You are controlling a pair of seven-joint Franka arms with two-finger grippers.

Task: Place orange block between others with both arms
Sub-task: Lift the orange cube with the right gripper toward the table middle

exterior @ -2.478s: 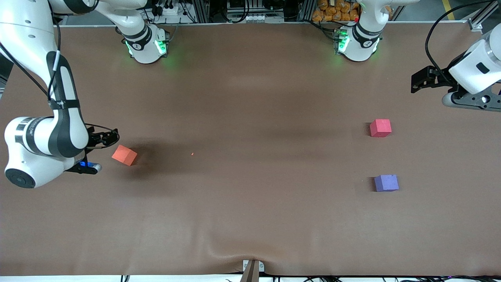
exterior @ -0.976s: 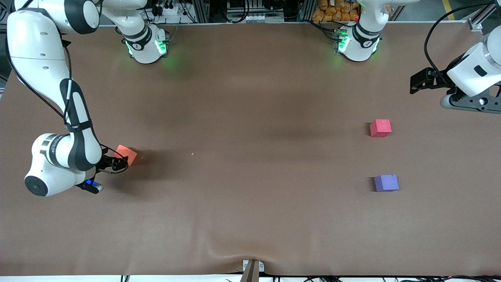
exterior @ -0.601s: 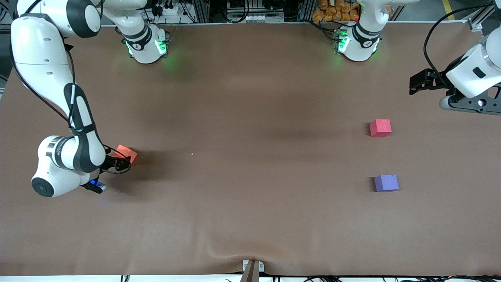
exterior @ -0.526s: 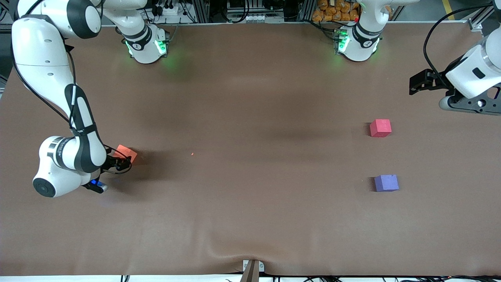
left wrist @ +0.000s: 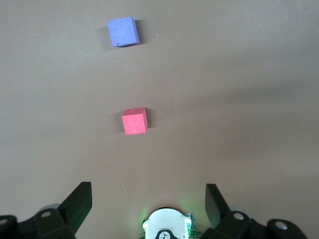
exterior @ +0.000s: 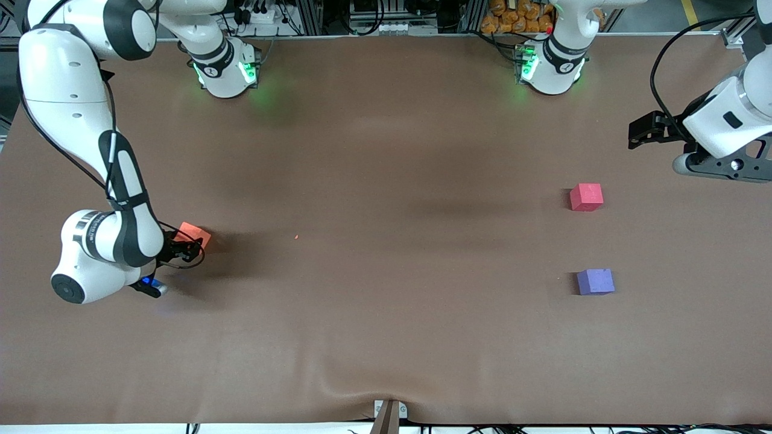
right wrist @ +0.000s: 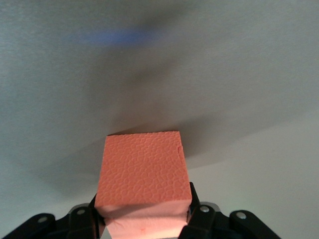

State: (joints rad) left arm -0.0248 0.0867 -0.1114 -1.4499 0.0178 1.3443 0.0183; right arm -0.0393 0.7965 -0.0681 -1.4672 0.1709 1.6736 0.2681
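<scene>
The right gripper has its black fingers on both sides of the orange block and is closing on it down at table level, at the right arm's end of the table. Up close the block is a matte foam cube with a pebbly, dimpled skin, crisp edges, and a tiny nick at one top corner. In the front view the orange block peeks out just past the right gripper, with the fat white wrist and its black joint band curling down from above.

The left gripper hangs in the air over the left arm's end of the table, waiting, its angular black fingers spread wide with nothing between them; same left gripper in the front view.

The other two cubes sit well apart from the orange one, toward the left arm's end: the pinkish-red cube and the purple cube, the purple one nearer the front camera, with a gap between them. Both look like the same matte foam. The table is covered in a smooth brown mat that wrinkles a bit at the front edge.
</scene>
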